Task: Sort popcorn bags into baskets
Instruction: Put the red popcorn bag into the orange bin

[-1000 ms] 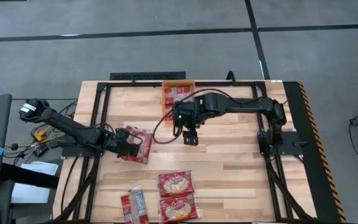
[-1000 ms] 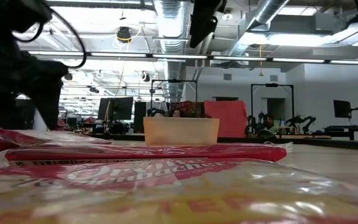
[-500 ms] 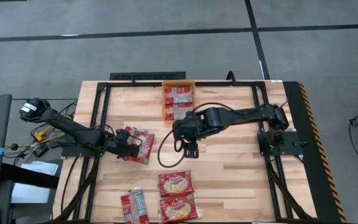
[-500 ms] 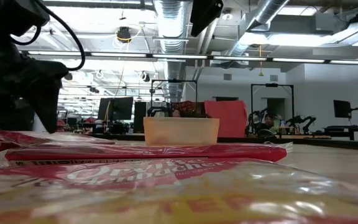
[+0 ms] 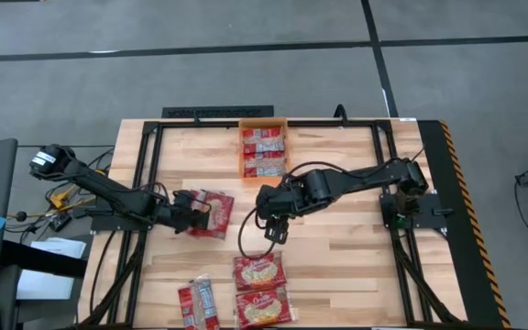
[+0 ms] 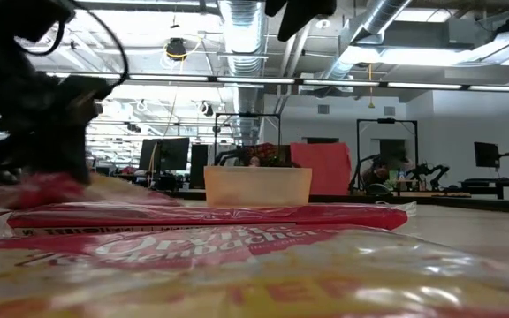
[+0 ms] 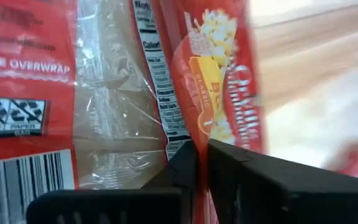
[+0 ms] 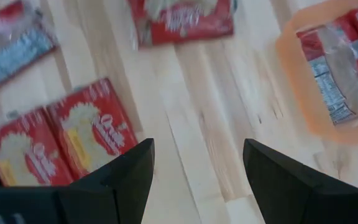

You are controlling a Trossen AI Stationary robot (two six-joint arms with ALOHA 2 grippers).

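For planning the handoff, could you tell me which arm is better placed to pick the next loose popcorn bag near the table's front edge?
The right. The right gripper hangs open high over bare table behind the front bags; the left gripper is shut on a bag.

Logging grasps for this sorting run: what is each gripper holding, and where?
Left gripper: shut on a flat red popcorn bag, pinching its edge. Right gripper: open, holding nothing.

Both arms are dark, jointed and slender, each trailing a black cable; the right arm (image 5: 356, 176) seems to carry a small green light near its wrist.
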